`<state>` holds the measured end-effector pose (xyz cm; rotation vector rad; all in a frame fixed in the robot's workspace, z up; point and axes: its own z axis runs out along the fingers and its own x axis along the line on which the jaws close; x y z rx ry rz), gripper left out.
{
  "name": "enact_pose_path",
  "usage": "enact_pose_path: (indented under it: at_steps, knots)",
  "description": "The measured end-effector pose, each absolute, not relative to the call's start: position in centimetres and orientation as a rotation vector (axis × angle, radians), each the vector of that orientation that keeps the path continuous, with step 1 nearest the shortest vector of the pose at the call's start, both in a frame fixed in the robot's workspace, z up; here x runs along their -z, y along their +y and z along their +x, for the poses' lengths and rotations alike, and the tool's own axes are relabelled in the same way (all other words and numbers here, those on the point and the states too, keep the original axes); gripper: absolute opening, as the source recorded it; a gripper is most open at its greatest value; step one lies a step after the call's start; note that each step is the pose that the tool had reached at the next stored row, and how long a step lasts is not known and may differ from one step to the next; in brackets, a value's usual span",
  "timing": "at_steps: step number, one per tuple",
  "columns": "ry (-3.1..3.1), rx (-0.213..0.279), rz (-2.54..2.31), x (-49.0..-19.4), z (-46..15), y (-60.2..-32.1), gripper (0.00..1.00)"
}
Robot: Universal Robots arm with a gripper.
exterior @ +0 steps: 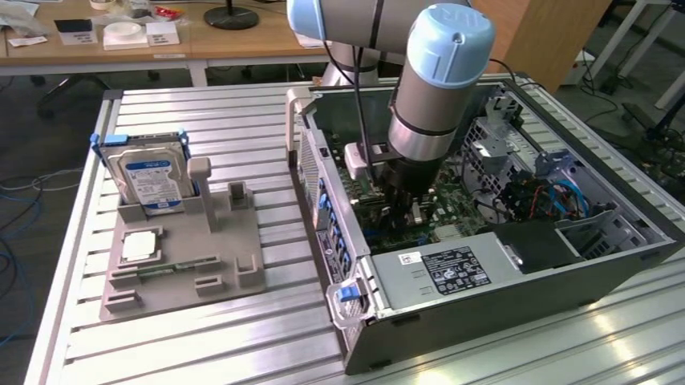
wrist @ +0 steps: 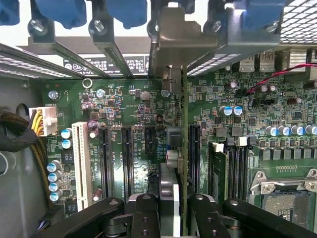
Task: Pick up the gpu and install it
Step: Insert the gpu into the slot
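On the exterior view's left, the hard drive (exterior: 150, 178) stands in the grey fixture (exterior: 182, 257). To its right, the arm reaches into the open computer case (exterior: 599, 265). In the wrist view, the gripper (wrist: 169, 208) has its jaws partly closed on the gpu (wrist: 174, 148), held edge-on over the motherboard (wrist: 124, 109), its metal bracket (wrist: 178, 34) at the rear slots. Risk: if the card edge sits beside the expansion slot (wrist: 194, 153) rather than in it, downward force may bend the board or damage the connector.

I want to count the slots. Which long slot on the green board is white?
The white slot beside the yellow-wired connector; the other long slots are black.
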<state>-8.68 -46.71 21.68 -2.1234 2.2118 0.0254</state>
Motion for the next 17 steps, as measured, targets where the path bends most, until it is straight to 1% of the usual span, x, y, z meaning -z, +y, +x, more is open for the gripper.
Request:
enact_pose_path:
  at_steps: [17]
  knots:
    - [2.212,-0.026,-2.123,-21.01,-8.73,-46.66,0.28]
